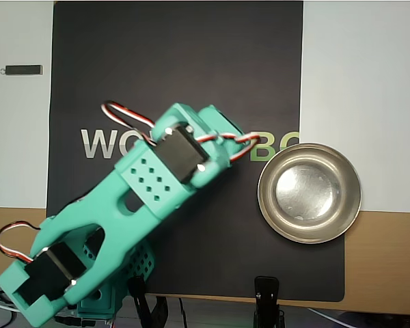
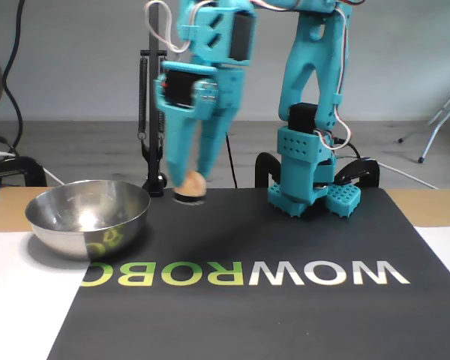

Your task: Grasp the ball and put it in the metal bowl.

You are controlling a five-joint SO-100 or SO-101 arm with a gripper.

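Ball held above the mat.
Gripper fingers are closed around the ball, right of the metal bowl in the fixed view.

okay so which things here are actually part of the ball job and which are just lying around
Part of the job:
small orange-peach ball
shiny round metal bowl
teal two-finger gripper, shut on the ball

Lying about:
small dark flat bar on the white surface
black clamp
black printed mat
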